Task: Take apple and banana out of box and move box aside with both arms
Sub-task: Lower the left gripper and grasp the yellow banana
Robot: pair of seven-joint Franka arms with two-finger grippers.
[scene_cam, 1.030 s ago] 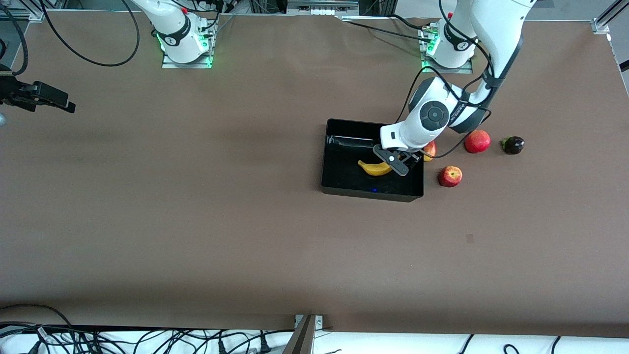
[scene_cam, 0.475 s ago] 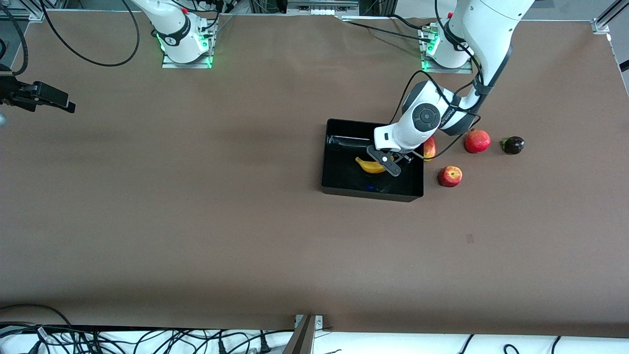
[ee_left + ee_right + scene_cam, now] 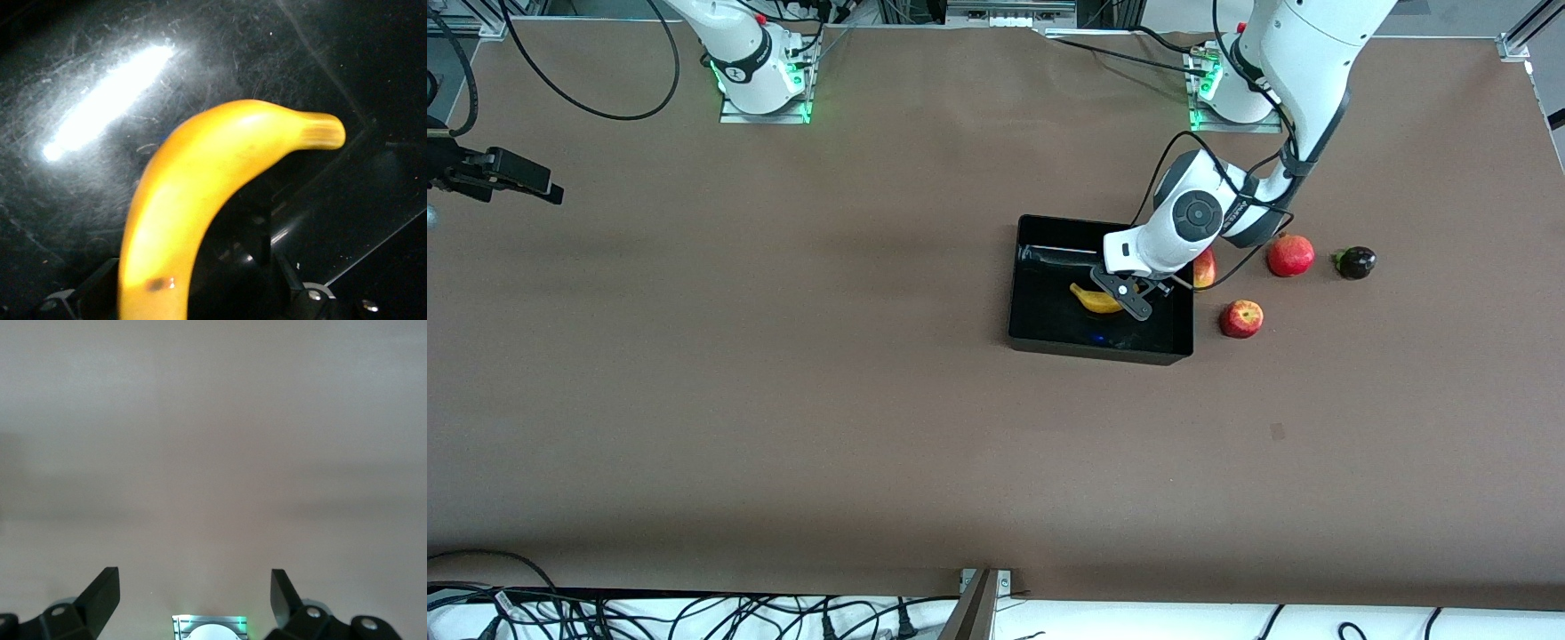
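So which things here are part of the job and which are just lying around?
Job:
banana in left gripper over box
apple
right gripper, waiting

Lying about:
second apple
pomegranate-like red fruit
dark fruit

My left gripper (image 3: 1129, 298) holds the banana (image 3: 1096, 300) in the box (image 3: 1040, 340); an apple (image 3: 1241, 318) lies beside the box.

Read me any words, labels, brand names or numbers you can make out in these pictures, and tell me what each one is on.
None can be read.
Left arm: a strip of lettering on the dark band beside its round joint cap, too small to read.
Right arm's base: a dark band with a mark, also too small to read.
Banana, box and apple: no labels visible.
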